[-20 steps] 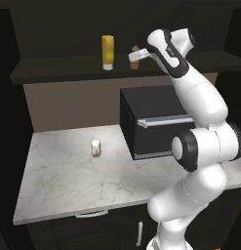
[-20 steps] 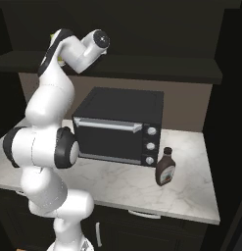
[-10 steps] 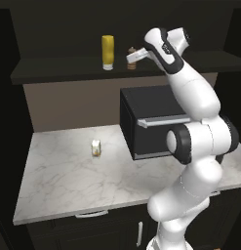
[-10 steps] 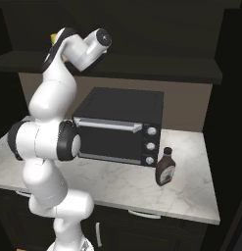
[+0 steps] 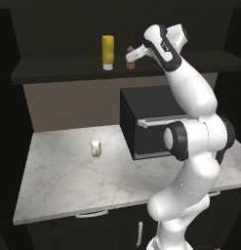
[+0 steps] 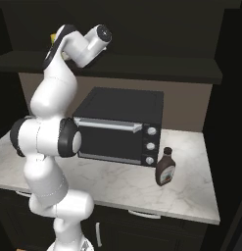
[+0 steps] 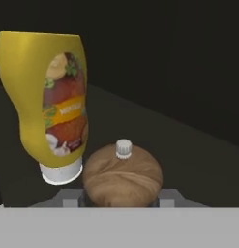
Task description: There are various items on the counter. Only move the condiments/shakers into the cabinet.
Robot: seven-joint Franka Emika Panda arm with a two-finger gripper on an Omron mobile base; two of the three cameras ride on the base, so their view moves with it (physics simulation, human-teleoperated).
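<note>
Pepper shaker (image 5: 131,57) upright on cabinet (image 5: 68,73) shelf, seemingly pinched by end effector (image 5: 133,57).

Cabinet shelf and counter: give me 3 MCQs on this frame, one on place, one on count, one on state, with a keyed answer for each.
1. Where does the yellow squeeze bottle stand?
A. On the counter by the toaster oven
B. On the cabinet shelf
C. Inside the toaster oven

2. How many condiment containers are up at the cabinet shelf?
A. One
B. Two
C. Three

3. What is the gripper doing?
A. Shut on the pepper shaker
B. Open above the packet
C. Shut on the dark bottle

Key:
1 B: the bottle stands cap-down on the shelf, above the counter.
2 B: the yellow bottle and the pepper shaker are there; the dark bottle stands on the counter beside the toaster oven, and the packet lies on the counter.
3 A: the hand view shows the fingers on either side of the shaker.
</note>
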